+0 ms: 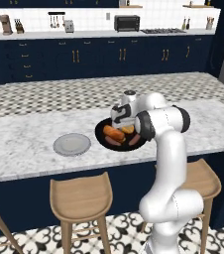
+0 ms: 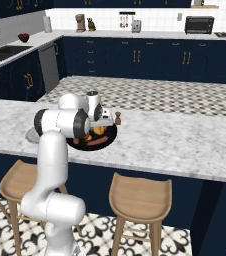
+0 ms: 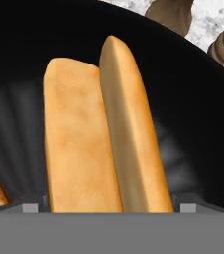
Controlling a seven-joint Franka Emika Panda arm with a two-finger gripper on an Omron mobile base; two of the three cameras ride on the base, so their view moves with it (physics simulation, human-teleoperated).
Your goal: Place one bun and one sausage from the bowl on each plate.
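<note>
While I look along the hand, the gripper (image 1: pixel 121 124) sits low inside the black bowl (image 3: pixel 193 124) with a bun (image 3: pixel 104 139) directly ahead of it, very close. The bun's long axis runs from about 6 o'clock to just left of 12 o'clock in the hand view, so it points away from me, not across the fingers. A lengthwise split divides it into a paler left half and a browner right half. The fingertips themselves I cannot make out there; I judge the jaws are standing wide either side of the near end, nothing gripped yet, but I cannot tell for certain.

Further out, in the left base view, another bun (image 1: pixel 114 133) and two sausages (image 1: pixel 113 142) lie in the bowl's near half.

Beyond, at roughly 9 o'clock from the bowl, the grey plate (image 1: pixel 72 144) sits bare, close beside it on the marble counter (image 1: pixel 25 144).
</note>
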